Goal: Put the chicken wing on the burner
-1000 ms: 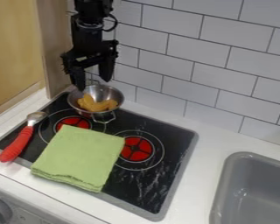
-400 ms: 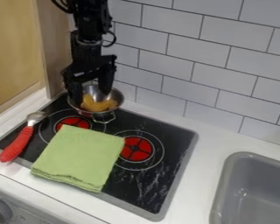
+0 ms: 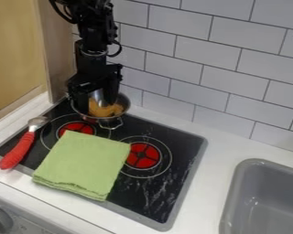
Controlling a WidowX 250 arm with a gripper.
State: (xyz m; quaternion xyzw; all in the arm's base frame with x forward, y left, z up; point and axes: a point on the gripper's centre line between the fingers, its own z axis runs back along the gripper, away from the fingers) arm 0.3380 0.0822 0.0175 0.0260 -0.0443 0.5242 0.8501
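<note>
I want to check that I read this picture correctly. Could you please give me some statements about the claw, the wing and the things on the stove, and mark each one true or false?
1. The wing lies in the metal bowl. True.
2. The claw is over the sink. False: it is down at the bowl.
3. The cloth is red. False: it is green.
4. The spoon has a red handle. True.
5. The cloth hides both burners completely. False: red parts of both show beyond its edges.
</note>
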